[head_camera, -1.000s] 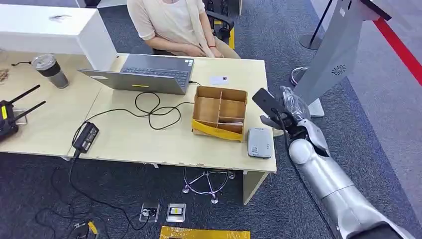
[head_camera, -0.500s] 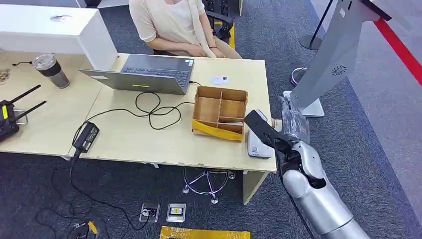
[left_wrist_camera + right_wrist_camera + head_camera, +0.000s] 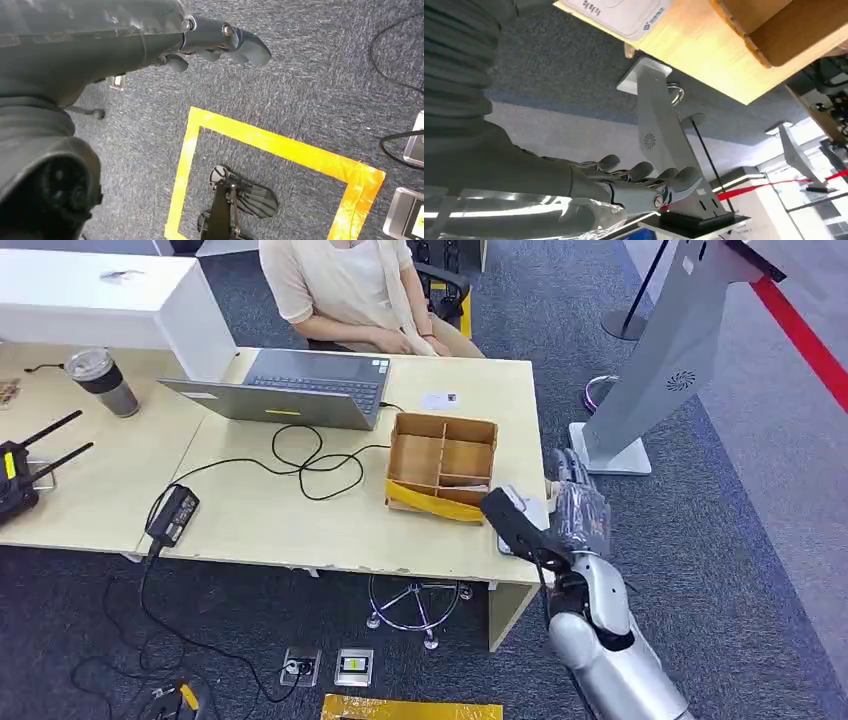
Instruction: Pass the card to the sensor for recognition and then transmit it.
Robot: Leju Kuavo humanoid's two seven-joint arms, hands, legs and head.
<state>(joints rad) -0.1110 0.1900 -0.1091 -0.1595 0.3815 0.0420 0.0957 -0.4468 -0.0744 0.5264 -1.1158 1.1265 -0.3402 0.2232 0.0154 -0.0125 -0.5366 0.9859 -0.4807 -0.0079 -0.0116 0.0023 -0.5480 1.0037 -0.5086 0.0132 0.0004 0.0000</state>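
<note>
Right hand [image 3: 572, 502]: fingers flat, holds nothing | flat grey sensor [image 3: 524, 515] beside it | left hand [image 3: 210, 42]: curled, holding nothing

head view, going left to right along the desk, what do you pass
Black router → steel tumbler → power adapter → laptop → cardboard organizer box → white card reader → right hand.

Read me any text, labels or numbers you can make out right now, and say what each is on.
No text is legible.
Card reader: grey print near one edge, clearer in the right wrist view, too small to read.
White card on the desk: dark mark, blurred.
Laptop: small corner sticker, unreadable.
Floor devices: yellowish label, too small.
</note>
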